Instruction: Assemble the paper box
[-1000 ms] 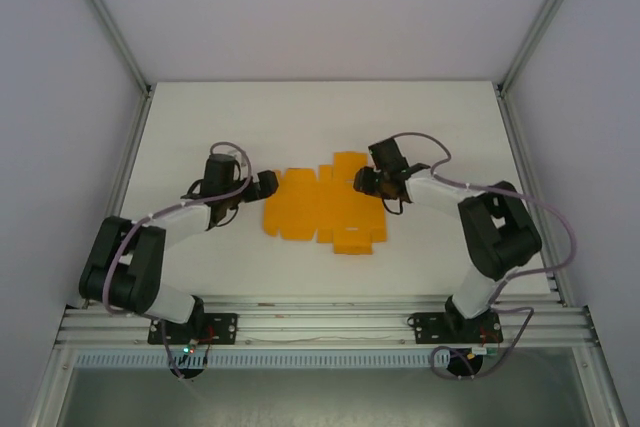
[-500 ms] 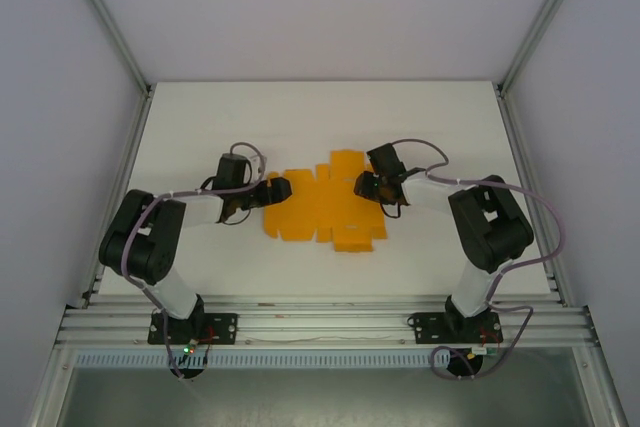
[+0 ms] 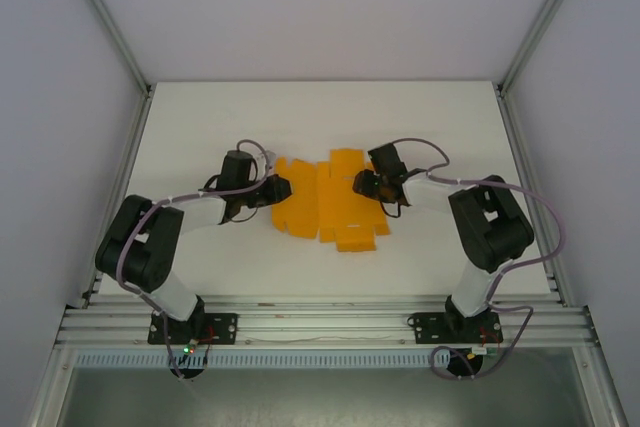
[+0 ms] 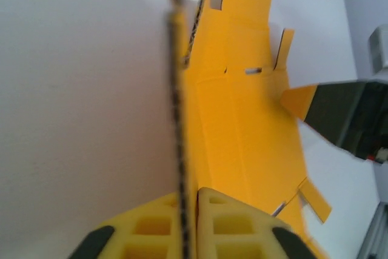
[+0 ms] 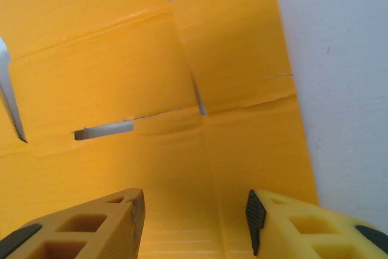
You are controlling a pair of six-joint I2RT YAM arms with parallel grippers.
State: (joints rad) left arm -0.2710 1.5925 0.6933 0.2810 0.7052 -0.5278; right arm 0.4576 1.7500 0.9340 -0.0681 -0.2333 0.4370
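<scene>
The paper box (image 3: 325, 202) is an orange-yellow cutout sheet with creases and flaps, lying mid-table. My left gripper (image 3: 281, 188) is shut on the sheet's left edge. In the left wrist view that edge (image 4: 180, 107) stands upright, pinched between the yellow fingers (image 4: 230, 225). My right gripper (image 3: 362, 184) is at the sheet's right side, above the card. In the right wrist view its fingers (image 5: 285, 222) stand apart over the creased card (image 5: 182, 168) with nothing between them. A slot (image 5: 103, 130) and a flap crease lie ahead of them.
The white table (image 3: 200, 127) runs to metal frame posts (image 3: 108, 17) at the left and right and to the rail (image 3: 320, 322) at the near edge. Grey walls close the back. The right arm's black body (image 4: 348, 116) hangs over the sheet's far side.
My left gripper moved right onto the sheet's left edge and shut on it; that edge now stands up. The right gripper stayed over the same spot and its jaws widened a little.
</scene>
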